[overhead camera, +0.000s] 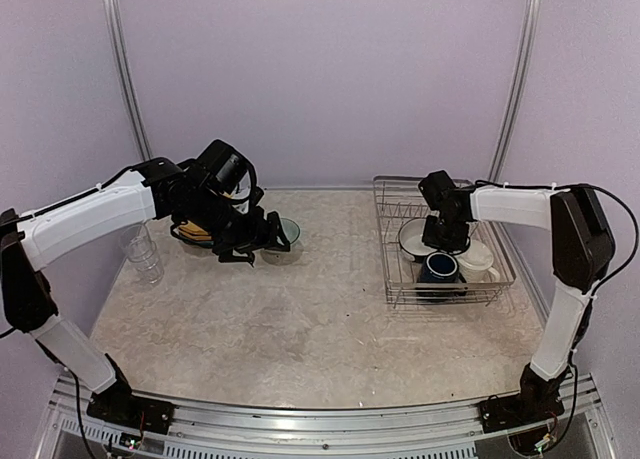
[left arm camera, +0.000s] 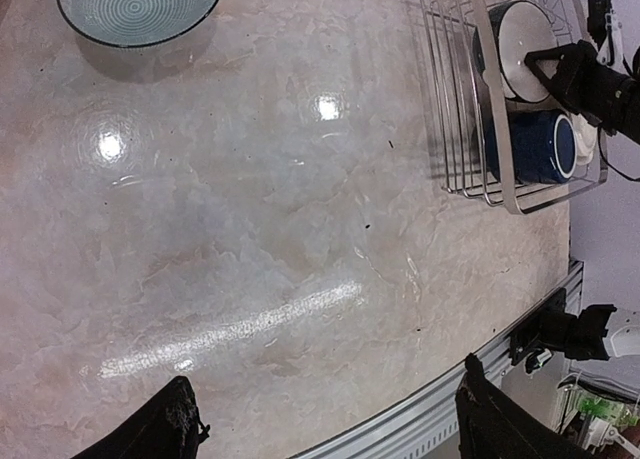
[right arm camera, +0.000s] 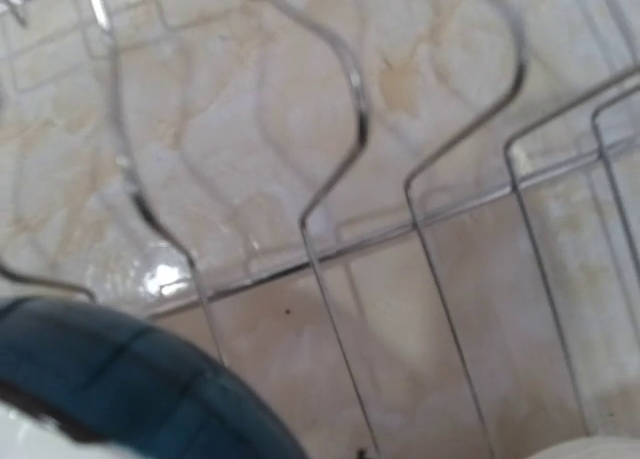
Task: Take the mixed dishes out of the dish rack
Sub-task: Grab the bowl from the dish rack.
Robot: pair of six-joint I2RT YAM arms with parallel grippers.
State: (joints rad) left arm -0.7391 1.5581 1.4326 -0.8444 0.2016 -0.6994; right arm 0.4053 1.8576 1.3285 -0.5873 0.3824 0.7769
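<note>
The dish rack point(overhead camera: 395, 279), a silver wire basket, stands at the right and shows again in the left wrist view point(left arm camera: 455, 129). In it are a dark teal bowl with a white inside point(overhead camera: 412, 237) point(left arm camera: 520, 49) point(right arm camera: 120, 379), a navy mug point(overhead camera: 438, 269) point(left arm camera: 540, 144) and a cream mug point(overhead camera: 480, 261). My right gripper point(overhead camera: 445, 241) reaches down into the rack at the teal bowl. It is shut, and its fingers are out of its own view, so I cannot tell if it holds anything. My left gripper point(overhead camera: 255, 241) point(left arm camera: 322, 379) hangs open and empty over the table.
A striped blue-green bowl point(overhead camera: 287, 229) point(left arm camera: 140, 4) sits on the table beside the left gripper. A yellow plate point(overhead camera: 192, 235) lies under the left wrist. Clear glasses point(overhead camera: 145, 254) stand at the left edge. The metal rail point(left arm camera: 450, 419) runs along the near edge.
</note>
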